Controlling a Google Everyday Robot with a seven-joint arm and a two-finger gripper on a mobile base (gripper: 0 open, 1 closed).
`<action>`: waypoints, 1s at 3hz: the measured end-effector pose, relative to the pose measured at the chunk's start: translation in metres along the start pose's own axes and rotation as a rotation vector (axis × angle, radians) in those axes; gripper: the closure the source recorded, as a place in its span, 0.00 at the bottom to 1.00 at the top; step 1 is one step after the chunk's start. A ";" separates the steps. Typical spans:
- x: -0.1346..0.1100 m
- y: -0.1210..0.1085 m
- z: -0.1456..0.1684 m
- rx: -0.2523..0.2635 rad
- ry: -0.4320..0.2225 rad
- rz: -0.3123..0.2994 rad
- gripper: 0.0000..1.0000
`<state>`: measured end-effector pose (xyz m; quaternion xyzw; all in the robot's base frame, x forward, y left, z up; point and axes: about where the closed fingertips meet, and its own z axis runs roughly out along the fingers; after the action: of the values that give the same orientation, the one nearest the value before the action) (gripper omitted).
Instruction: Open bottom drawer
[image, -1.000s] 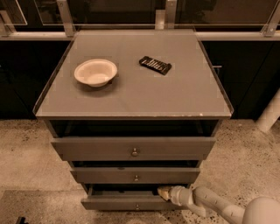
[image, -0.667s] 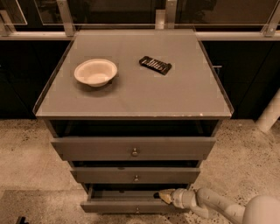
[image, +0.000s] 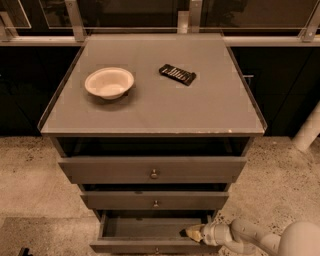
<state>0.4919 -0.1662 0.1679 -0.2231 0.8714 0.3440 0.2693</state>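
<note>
- The bottom drawer (image: 150, 246) sits lowest in the cabinet, under the front edge of the surface (image: 210, 107). It stands partly open.
- Its dark inner floor shows behind the thin grey front. A small round knob (image: 156, 250) sits at the middle of that front, at the bottom rim of the view.
- The gripper (image: 193, 232) is inside this drawer at its right end, just behind the front panel. Its pale yellowish tip points left.
- Whether the gripper is open or closed, I cannot tell. It holds nothing that can be made out.
- The arm (image: 250, 239) reaches in from the lower right, below the surface's front right corner. It is a light-coloured tube low over the speckled floor (image: 30, 170).
- The middle drawer (image: 155, 200) lies directly above the bottom one, and the top drawer (image: 152, 170) above that. Each has a centre knob.
- A shallow pale bowl (image: 109, 82) stands upright on the surface, toward the left edge.
- A flat dark object (image: 177, 74) lies right of the bowl and apart from it, nearer the back edge. What it is cannot be told.
- A white post (image: 307, 131) stands on the floor beyond the right edge.
</note>
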 end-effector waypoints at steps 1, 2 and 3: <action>0.012 0.007 -0.007 -0.032 0.033 0.009 1.00; 0.021 0.017 -0.015 -0.077 0.047 0.017 1.00; 0.029 0.027 -0.020 -0.131 0.062 0.024 1.00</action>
<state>0.4481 -0.1683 0.1748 -0.2403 0.8576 0.3965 0.2229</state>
